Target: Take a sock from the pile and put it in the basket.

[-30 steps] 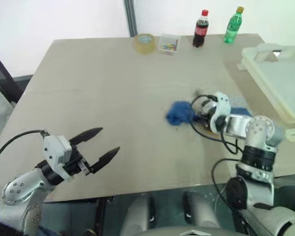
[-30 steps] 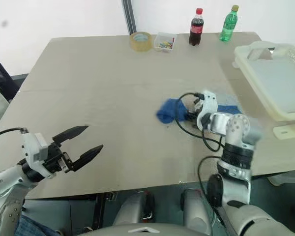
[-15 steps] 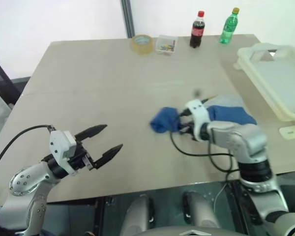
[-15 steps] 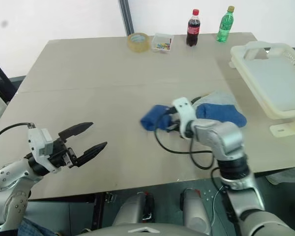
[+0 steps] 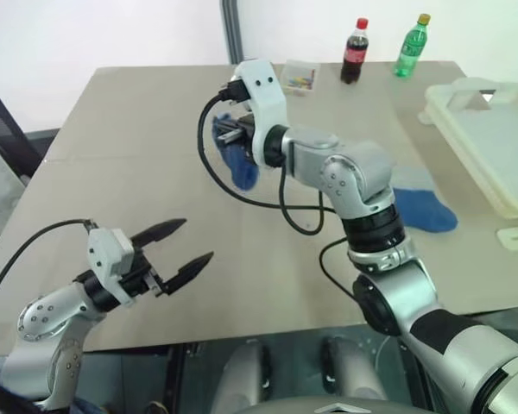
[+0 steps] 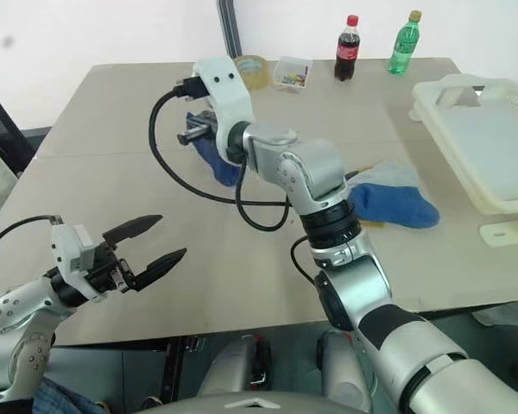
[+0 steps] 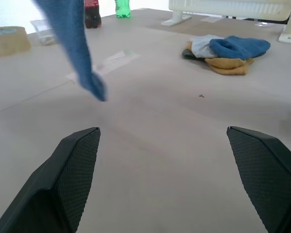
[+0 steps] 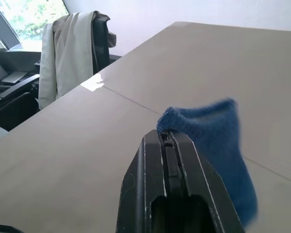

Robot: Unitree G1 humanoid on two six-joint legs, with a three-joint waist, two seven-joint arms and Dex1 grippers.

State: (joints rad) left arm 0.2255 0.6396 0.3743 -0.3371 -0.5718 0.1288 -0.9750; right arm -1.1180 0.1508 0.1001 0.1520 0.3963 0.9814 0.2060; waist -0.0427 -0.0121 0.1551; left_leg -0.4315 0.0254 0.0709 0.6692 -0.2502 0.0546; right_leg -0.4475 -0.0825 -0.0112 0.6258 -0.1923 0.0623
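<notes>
Your right gripper point(image 8: 167, 138) is clamped on a royal blue sock point(image 5: 239, 159), raised over the table point(image 5: 138, 155).
Left gripper point(image 5: 174, 250) jaws apart, empty.

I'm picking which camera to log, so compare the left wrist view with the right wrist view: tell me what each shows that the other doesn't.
Left wrist view alone: the small soft pile of socks on the table, the cream-white slotted plastic basket behind it, a tape roll, two bottles, and the open left gripper.

Right wrist view alone: the right gripper shut on the sock's edge, and a chair draped with a light jacket.

Both: the royal blue sock hanging above the beige tabletop.
</notes>
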